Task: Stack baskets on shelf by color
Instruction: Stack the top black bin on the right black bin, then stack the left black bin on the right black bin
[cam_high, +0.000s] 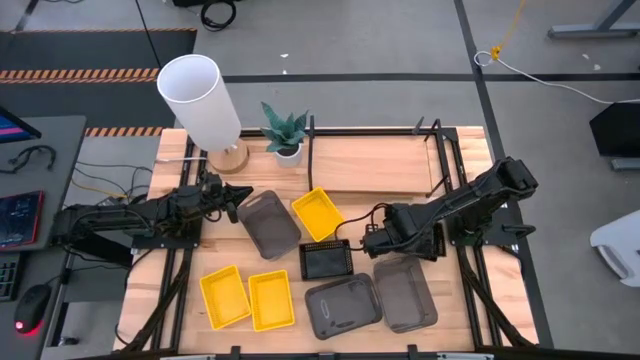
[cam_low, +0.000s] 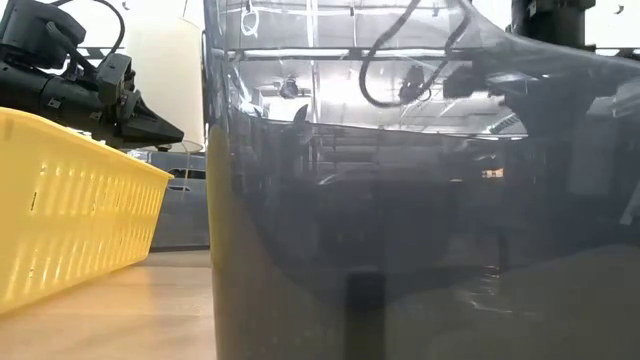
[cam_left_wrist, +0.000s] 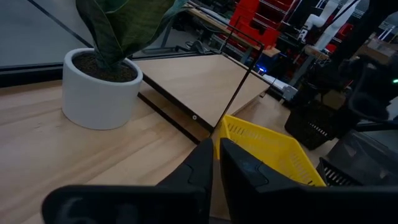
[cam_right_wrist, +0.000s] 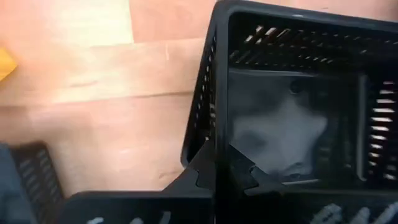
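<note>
Where the right gripper (cam_right_wrist: 216, 163) pinches its near wall, fingers closed, the perforated black basket (cam_high: 327, 260) sits on the right of the table, long axis across. The left gripper (cam_high: 237, 198), closed and empty, hovers beside the smooth grey basket (cam_high: 269, 222).

Your right hand (cam_high: 366, 241) sits at the black perforated basket (cam_high: 327, 260); beyond it lies a yellow basket (cam_high: 317, 213). Your left hand (cam_high: 238, 194) is beside a dark grey basket (cam_high: 268, 221).
</note>
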